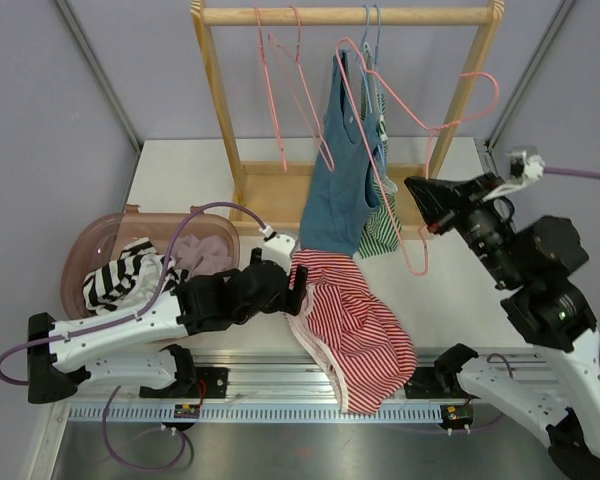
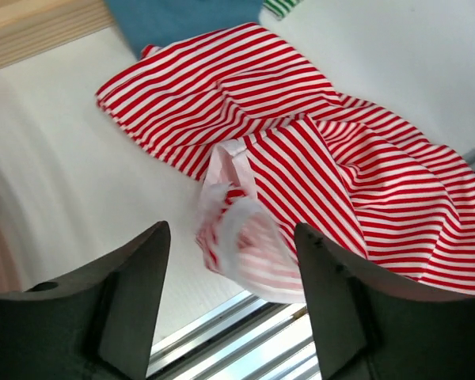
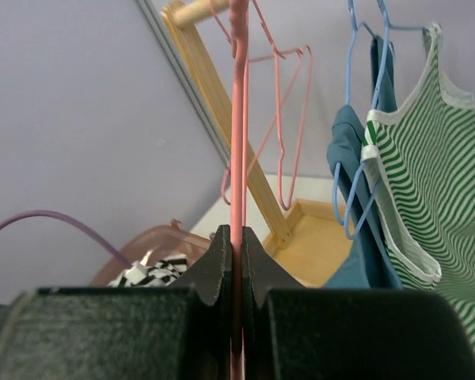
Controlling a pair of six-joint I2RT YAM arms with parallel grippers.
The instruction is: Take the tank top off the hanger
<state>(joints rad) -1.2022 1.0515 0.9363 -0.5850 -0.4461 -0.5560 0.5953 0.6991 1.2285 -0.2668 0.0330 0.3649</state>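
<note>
Currently the red-striped tank top [image 1: 352, 322] lies crumpled on the bench [image 1: 180, 170], lower centre of the top view, off the pink hanger [image 3: 237, 119]. Left end effector [image 2: 229, 237]: fingers apart, just over the garment's left edge. Right end effector [image 3: 237, 237]: clamped on the hanger, right of frame.

Bright, even overhead light; soft, faint shadows on the white tabletop [image 1: 180, 170] beneath the red-and-white striped fabric top [image 1: 355, 320]; left wrist view smeared at its left edge; thin pink wire hanger [image 3: 237, 119] blurred near the right wrist lens.
</note>
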